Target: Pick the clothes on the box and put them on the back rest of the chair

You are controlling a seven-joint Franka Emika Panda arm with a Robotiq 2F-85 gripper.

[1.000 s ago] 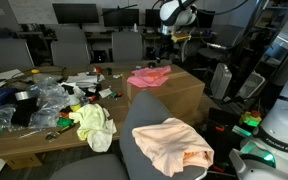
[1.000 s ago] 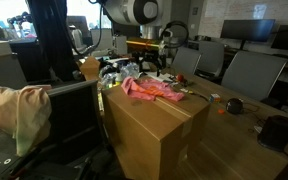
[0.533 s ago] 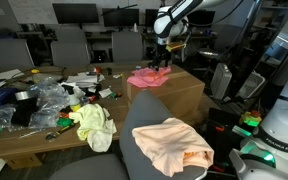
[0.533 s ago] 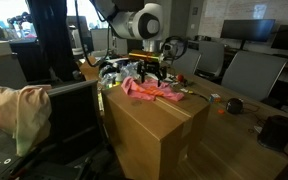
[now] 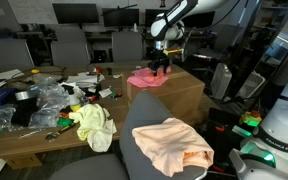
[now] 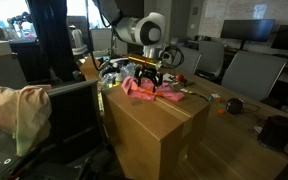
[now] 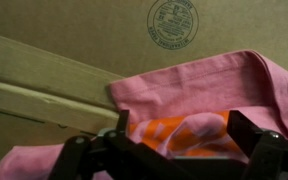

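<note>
A pink and orange cloth [image 5: 149, 77] lies crumpled on top of a brown cardboard box [image 5: 179, 98]; it also shows in an exterior view [image 6: 150, 89]. My gripper [image 5: 161, 68] is low over the cloth, also seen in an exterior view [image 6: 147, 78]. In the wrist view the open fingers [image 7: 182, 135] straddle a pink and orange fold [image 7: 194, 100], with the box top [image 7: 74, 45] behind. A chair [image 5: 159, 150] in the foreground has a peach cloth [image 5: 174, 145] draped on its back rest; the same cloth shows in an exterior view [image 6: 14, 112].
A cluttered table [image 5: 34, 100] holds plastic bags, tools and a yellow-green cloth [image 5: 94, 127] hanging off its edge. Office chairs [image 5: 69, 45] and monitors stand behind. A robot base [image 5: 279, 125] is at the side. More chairs [image 6: 249, 70] stand beyond the box.
My gripper has come down from above the box until its fingers are around the pink cloth. The cloth and chair have not moved.
</note>
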